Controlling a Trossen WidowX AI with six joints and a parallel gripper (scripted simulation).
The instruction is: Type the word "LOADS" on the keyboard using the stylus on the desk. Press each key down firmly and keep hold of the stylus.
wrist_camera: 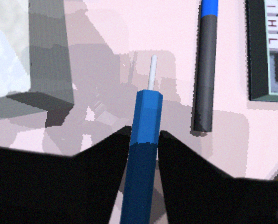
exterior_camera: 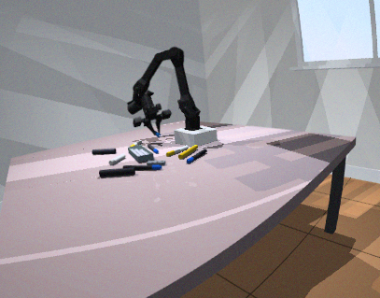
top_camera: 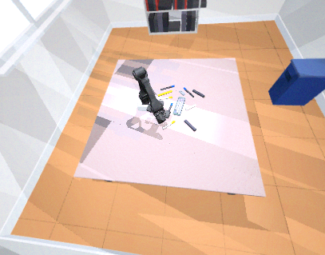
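Note:
My gripper is shut on the blue stylus, one finger on each side of its body. The stylus's thin pale tip points away from the hand, toward the top of the wrist view. In the exterior view the fingers are low over the desk, near the white base; whether the stylus touches the desk cannot be told. The keyboard lies flat beside the gripper, and only its dark edge and a few keys show at the right of the wrist view.
A black marker with a blue end lies between stylus and keyboard. A white block carries the arm. Around the keyboard lie a thick black marker, a black marker and a yellow marker.

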